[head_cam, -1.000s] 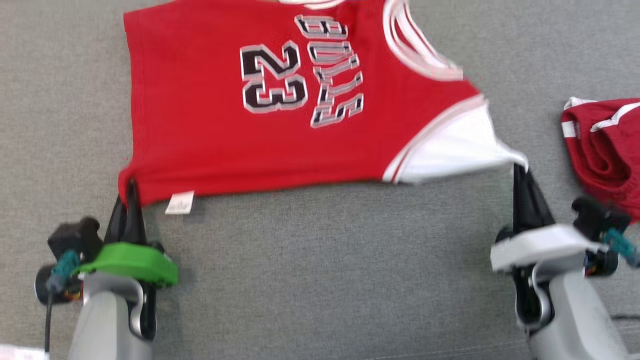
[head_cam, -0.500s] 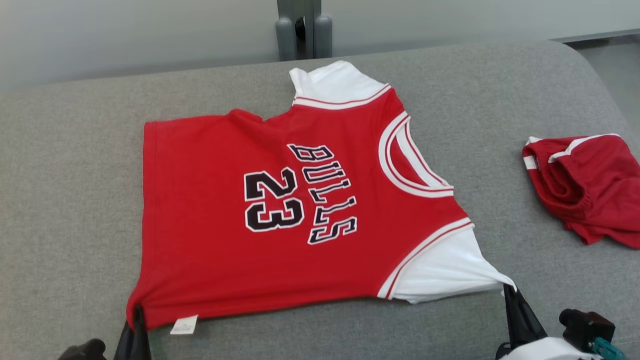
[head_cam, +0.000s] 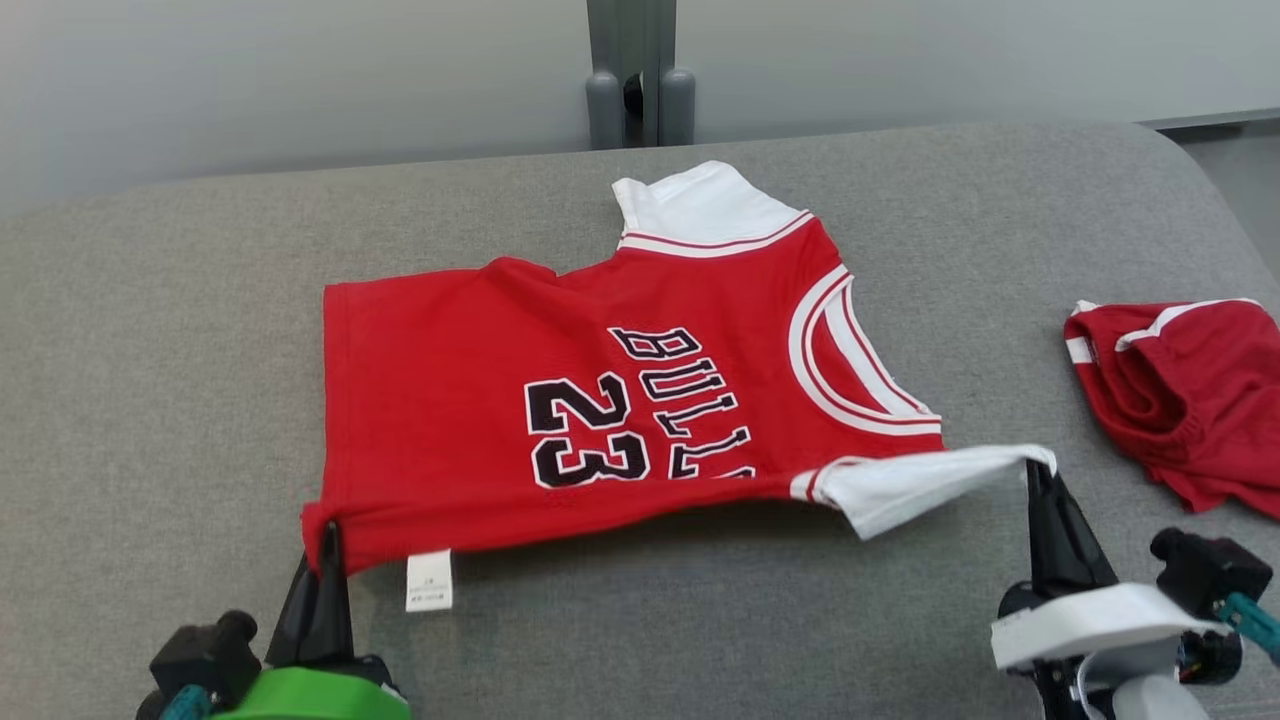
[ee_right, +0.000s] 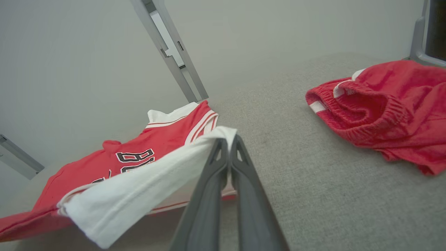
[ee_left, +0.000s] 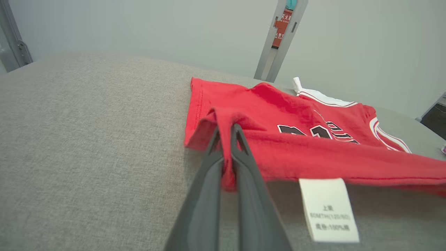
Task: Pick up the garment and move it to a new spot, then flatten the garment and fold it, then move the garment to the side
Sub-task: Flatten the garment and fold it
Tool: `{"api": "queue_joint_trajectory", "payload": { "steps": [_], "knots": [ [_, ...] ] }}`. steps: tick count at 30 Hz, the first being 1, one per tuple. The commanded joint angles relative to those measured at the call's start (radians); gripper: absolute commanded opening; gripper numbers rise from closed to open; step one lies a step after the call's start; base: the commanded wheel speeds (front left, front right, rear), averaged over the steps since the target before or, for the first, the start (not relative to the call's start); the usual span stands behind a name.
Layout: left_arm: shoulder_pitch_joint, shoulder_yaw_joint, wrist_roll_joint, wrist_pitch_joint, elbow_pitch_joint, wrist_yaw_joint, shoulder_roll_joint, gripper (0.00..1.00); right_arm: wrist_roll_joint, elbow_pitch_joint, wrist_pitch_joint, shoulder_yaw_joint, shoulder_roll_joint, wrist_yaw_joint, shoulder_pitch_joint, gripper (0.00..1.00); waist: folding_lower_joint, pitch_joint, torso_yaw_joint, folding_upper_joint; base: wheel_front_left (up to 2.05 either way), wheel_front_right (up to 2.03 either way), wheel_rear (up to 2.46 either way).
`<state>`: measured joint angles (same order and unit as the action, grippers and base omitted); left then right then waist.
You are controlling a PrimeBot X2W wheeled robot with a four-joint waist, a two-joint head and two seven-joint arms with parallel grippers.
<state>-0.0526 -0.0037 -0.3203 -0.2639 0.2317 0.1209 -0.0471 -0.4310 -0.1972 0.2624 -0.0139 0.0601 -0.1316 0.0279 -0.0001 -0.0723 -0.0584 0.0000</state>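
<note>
The garment (head_cam: 560, 380) is a red jersey with white sleeves and black "BULLS 23" lettering, spread on the grey cushion. My left gripper (head_cam: 326, 535) is shut on its near left hem corner, raised off the cushion. My right gripper (head_cam: 1036, 472) is shut on the tip of the near white sleeve (head_cam: 920, 485), also lifted. The near edge hangs between both grippers. In the left wrist view the fingers (ee_left: 240, 153) pinch red cloth (ee_left: 313, 139), with a white label (ee_left: 327, 209) hanging. In the right wrist view the fingers (ee_right: 237, 157) clamp the white sleeve (ee_right: 139, 188).
A crumpled pair of red shorts (head_cam: 1190, 400) lies on the cushion at the right, also seen as red shorts (ee_right: 383, 108). A grey post (head_cam: 640, 70) stands behind the cushion against a pale wall. The cushion's rounded far edge (head_cam: 300, 175) runs behind the jersey.
The head camera has tilted up. Both grippers have lifted the jersey's near edge and carried it toward the far side, so the end of "BULLS" is now covered.
</note>
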Motion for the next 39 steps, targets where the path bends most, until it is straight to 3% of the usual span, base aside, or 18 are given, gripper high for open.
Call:
{"api": "queue_joint_trajectory", "payload": {
  "steps": [1, 8, 16, 26, 27, 28, 29, 34, 39],
  "knots": [
    [0.063, -0.013, -0.008, 0.0, 0.022, 0.0, -0.007, 0.0, 0.016, -0.033, 0.003, 0.0, -0.002, 0.002, -0.077, 0.0, 0.0001, -0.039, 0.02, 0.0, 0.0, 0.0, 0.0],
    [0.236, -0.095, 0.035, 0.0, 0.178, -0.001, -0.007, 0.0, 0.065, -0.194, 0.003, 0.008, -0.001, 0.002, -0.296, 0.0, 0.0001, -0.12, 0.043, 0.0, 0.0, 0.0, 0.0],
    [0.415, -0.119, 0.047, 0.0, 0.321, -0.011, -0.007, 0.0, 0.14, -0.363, 0.003, -0.025, -0.003, 0.002, -0.474, 0.0, 0.0001, -0.211, 0.056, 0.0, 0.0, 0.0, 0.0],
    [0.485, -0.078, 0.021, 0.0, 0.381, -0.103, -0.007, 0.0, 0.235, -0.376, 0.003, -0.118, -0.007, 0.002, -0.539, 0.0, 0.0001, -0.244, 0.058, 0.0, 0.0, 0.0, 0.0],
    [0.481, -0.078, 0.019, 0.0, 0.386, -0.098, -0.007, 0.27, 0.227, -0.372, 0.003, -0.119, -0.006, 0.002, -0.537, 0.46, 0.0001, -0.243, 0.057, 0.0, 0.0, 0.0, 0.0],
    [0.473, -0.079, 0.013, 0.0, 0.393, -0.094, -0.007, 0.95, 0.208, -0.369, 0.003, -0.112, -0.007, 0.002, -0.532, 1.0, 0.0001, -0.242, 0.056, 0.0, 0.0, 0.0, 0.0],
    [0.469, -0.074, 0.01, 0.0, 0.393, -0.095, -0.007, 1.0, 0.204, -0.363, 0.003, -0.109, -0.007, 0.002, -0.527, 1.0, 0.0001, -0.241, 0.055, 0.0, 0.0, 0.0, 0.0],
    [0.413, -0.024, -0.008, 0.0, 0.332, -0.106, -0.007, 1.0, 0.176, -0.301, 0.003, -0.102, -0.008, 0.002, -0.471, 1.0, 0.0001, -0.232, 0.044, 0.0, 0.0, 0.0, 0.0],
    [0.341, -0.04, 0.0, 0.0, 0.331, -0.078, -0.007, 1.0, 0.156, -0.246, 0.003, -0.1, -0.008, 0.002, -0.395, 1.0, 0.0001, -0.228, 0.036, 0.0, 0.0, 0.0, 0.0]
  ]
}}
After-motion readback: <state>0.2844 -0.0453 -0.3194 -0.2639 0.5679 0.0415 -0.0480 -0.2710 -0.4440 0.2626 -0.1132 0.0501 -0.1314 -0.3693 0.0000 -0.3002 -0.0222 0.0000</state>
